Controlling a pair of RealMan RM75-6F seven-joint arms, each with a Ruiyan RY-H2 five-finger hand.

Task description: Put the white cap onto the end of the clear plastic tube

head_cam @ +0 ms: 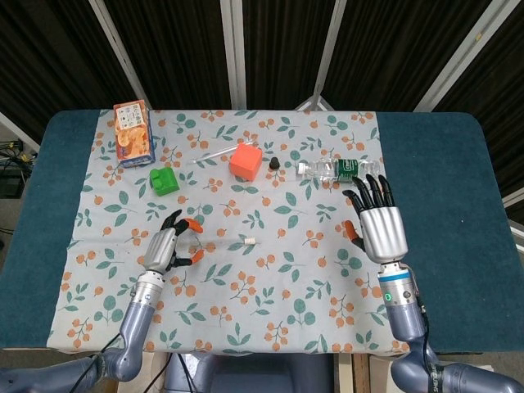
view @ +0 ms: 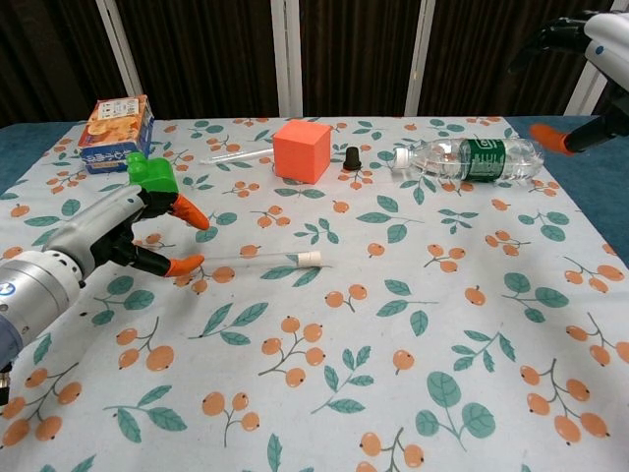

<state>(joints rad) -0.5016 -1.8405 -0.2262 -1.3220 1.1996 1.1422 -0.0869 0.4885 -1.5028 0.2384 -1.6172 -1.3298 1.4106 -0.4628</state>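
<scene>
Floral tablecloth (head_cam: 295, 270) carries the capped clear plastic tube (view: 257, 263) toward its left edge; white cap (view: 310, 259) seated. My left hand (head_cam: 169, 248) spreads empty beside it, right hand (head_cam: 379, 223) open; I'd withdraw.

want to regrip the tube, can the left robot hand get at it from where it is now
Probably yes. The left robot hand hovers open right by the near end of the tube, which lies flat on the tablecloth with its white cap on. Nothing stands between them; the green block sits behind.
</scene>
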